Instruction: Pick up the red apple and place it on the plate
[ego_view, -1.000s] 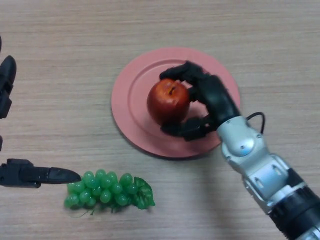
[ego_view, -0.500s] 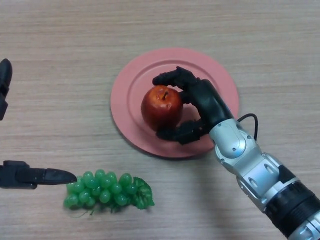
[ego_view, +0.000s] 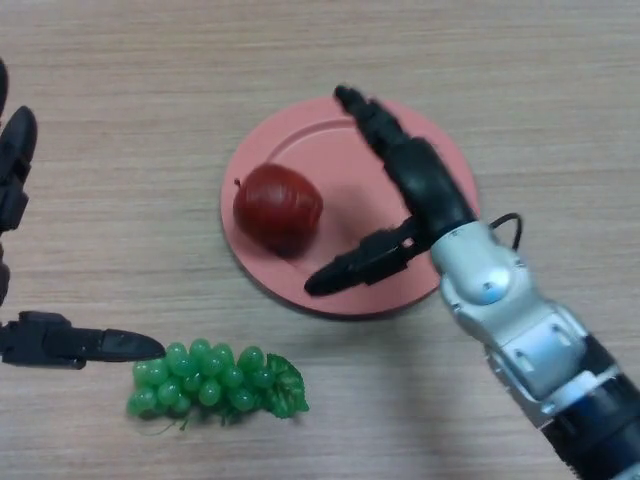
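You have the red apple (ego_view: 278, 208) lying on the pink plate (ego_view: 420, 130), toward the plate's left side, close to the left rim. Its stem points to the upper left, so the fruit is tipped over rather than upright. Nothing is touching it.

Your right hand (ego_view: 420, 195) sits over the right half of the plate, its fingers (ego_view: 365, 112) spread wide and straight. The upper ones reach toward the far rim of the plate; the thumb (ego_view: 350, 265) stretches out to the lower left, its tip near the plate's near rim. The apple lies to the left of that open span, clear of both, with bare plate showing between the fruit and the hand. The silver and black forearm comes in from the lower right corner.

Your left hand (ego_view: 60, 343) shows at the left edge of the view. One black part lies low and roughly level, its tip just beside the left end of the green grapes (ego_view: 215, 380); whether it touches them cannot be told. Other dark parts of that hand show higher along the left edge. It holds nothing, and what shows of it is straight.

The grapes lie on the wooden counter (ego_view: 120, 120) in front of the plate and to its left, apart from the plate's rim. The plate rests flat on the counter.
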